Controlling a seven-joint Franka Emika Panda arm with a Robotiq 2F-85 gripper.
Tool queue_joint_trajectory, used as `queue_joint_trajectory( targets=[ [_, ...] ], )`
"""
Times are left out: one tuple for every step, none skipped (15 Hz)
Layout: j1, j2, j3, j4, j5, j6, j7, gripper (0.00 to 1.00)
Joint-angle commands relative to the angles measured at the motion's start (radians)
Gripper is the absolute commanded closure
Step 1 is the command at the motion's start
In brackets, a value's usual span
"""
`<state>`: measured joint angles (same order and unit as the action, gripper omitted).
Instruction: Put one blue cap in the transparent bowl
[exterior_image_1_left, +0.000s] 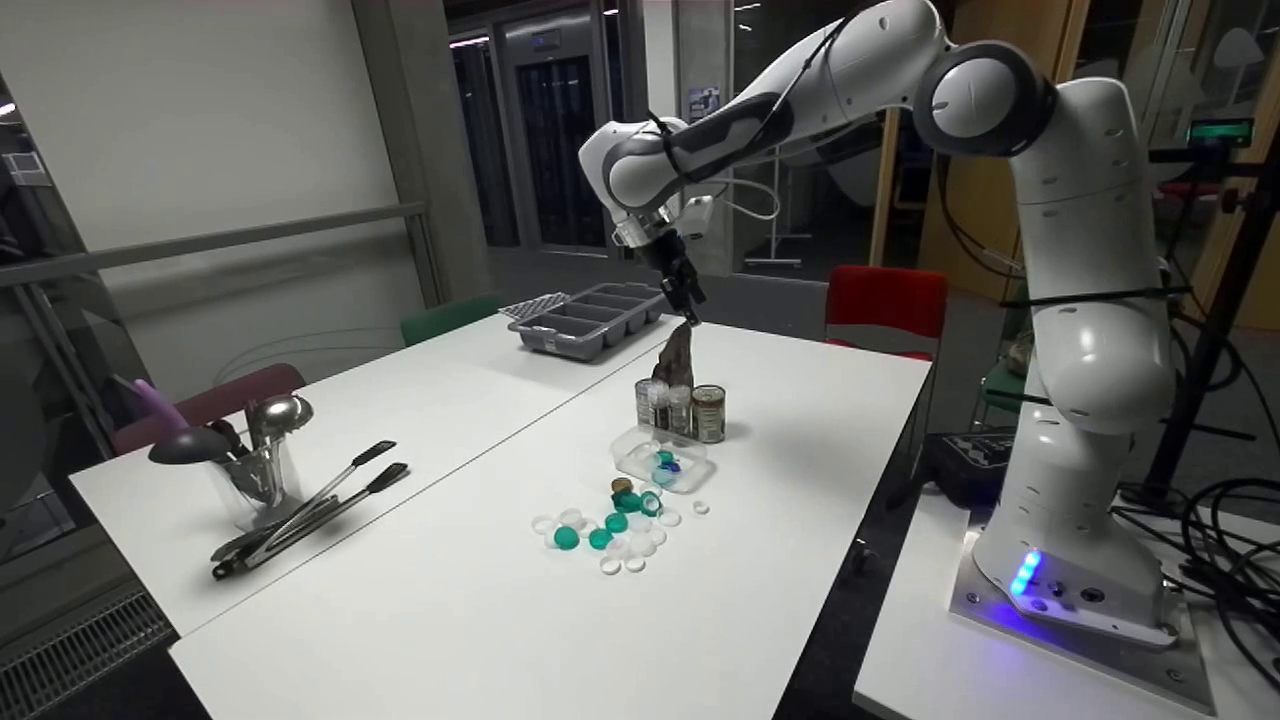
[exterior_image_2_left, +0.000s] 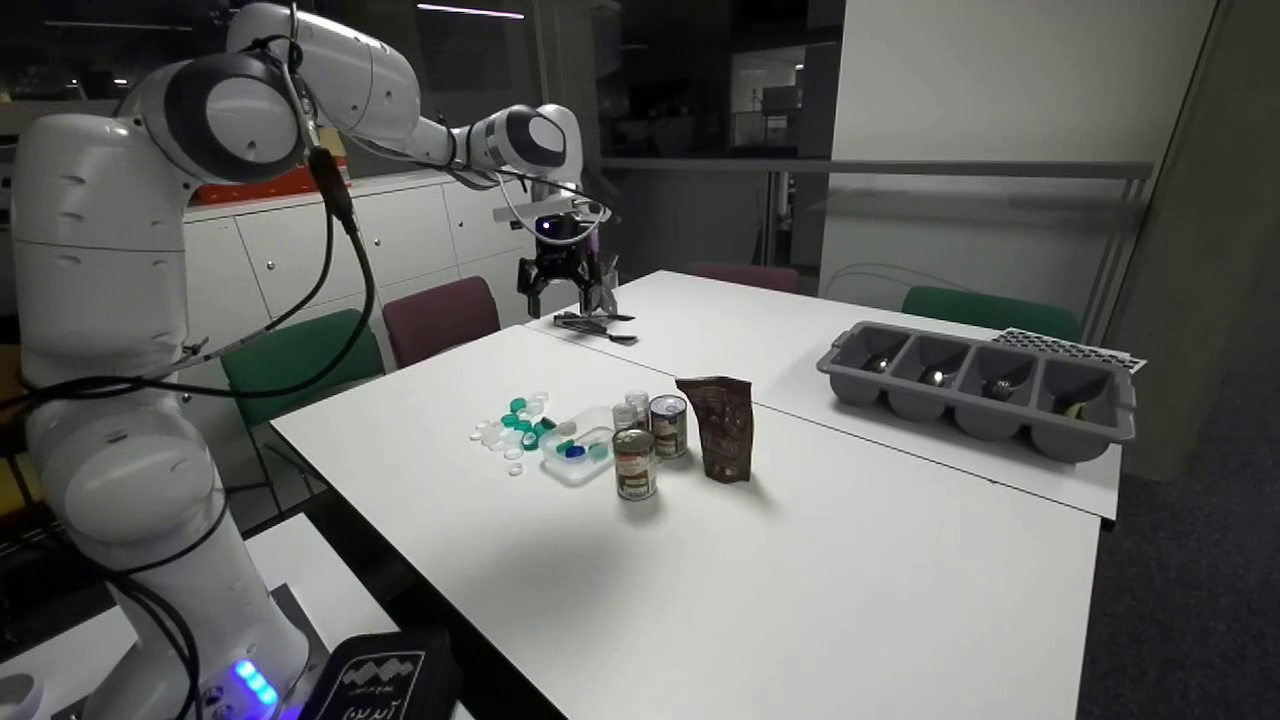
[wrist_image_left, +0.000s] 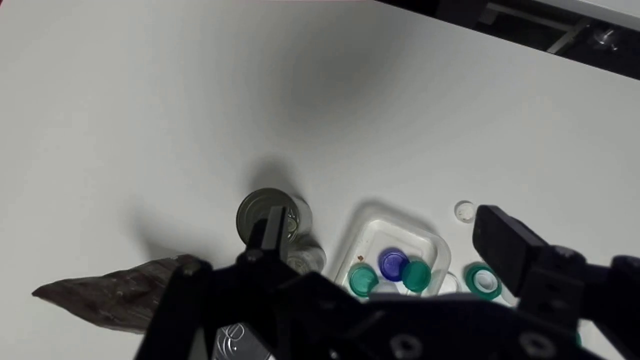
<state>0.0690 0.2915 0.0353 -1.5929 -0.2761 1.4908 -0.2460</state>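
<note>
Hanging above the surface (wrist_image_left: 125, 100), my jaws stand wide. By the wrist view's clock, the bowl (wrist_image_left: 395, 236) lies between four and five, a blue cap (wrist_image_left: 392, 263) inside, green caps (wrist_image_left: 416, 276) at that cap's four and eight. From the bowl, a can (wrist_image_left: 256, 210) stands at ten, a pouch (wrist_image_left: 115, 295) farther at nine; in an exterior view, a tray (exterior_image_2_left: 995, 420) sits well off at three.

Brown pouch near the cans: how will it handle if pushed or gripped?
The brown pouch may tip if pushed high: it stands upright, taller than its base is wide. It likely gives when squeezed, since its sides look creased. Weight is hard to judge; its contents are hidden.
</note>
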Motion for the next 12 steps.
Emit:
queue_joint_trajectory(
  targets=[
    [-0.004,0.006,0.010,0.012,-0.005,-0.006,0.001,0.00],
    [-0.004,0.007,0.010,0.015,-0.006,-0.007,0.001,0.00],
    [-0.005,0.007,0.009,0.017,-0.006,-0.007,0.000,0.00],
    [-0.006,0.007,0.008,0.017,-0.006,-0.007,-0.001,0.00],
    [-0.007,0.007,0.007,0.018,-0.006,-0.007,-0.001,0.00],
    [0.001,0.015,0.007,0.006,-0.054,0.046,-0.004,0.00],
    [0.002,0.039,0.008,0.018,-0.075,0.097,-0.011,0.00],
    [0.002,0.075,0.012,0.040,-0.096,0.156,-0.036,0.00],
    [0.000,0.106,0.015,0.057,-0.105,0.213,-0.054,0.00],
    [0.000,0.143,0.019,0.074,-0.116,0.277,-0.083,0.00],
    [0.003,0.184,0.022,0.097,-0.128,0.331,-0.115,0.00],
    [0.004,0.217,0.027,0.118,-0.130,0.371,-0.152,0.00]
  ],
)
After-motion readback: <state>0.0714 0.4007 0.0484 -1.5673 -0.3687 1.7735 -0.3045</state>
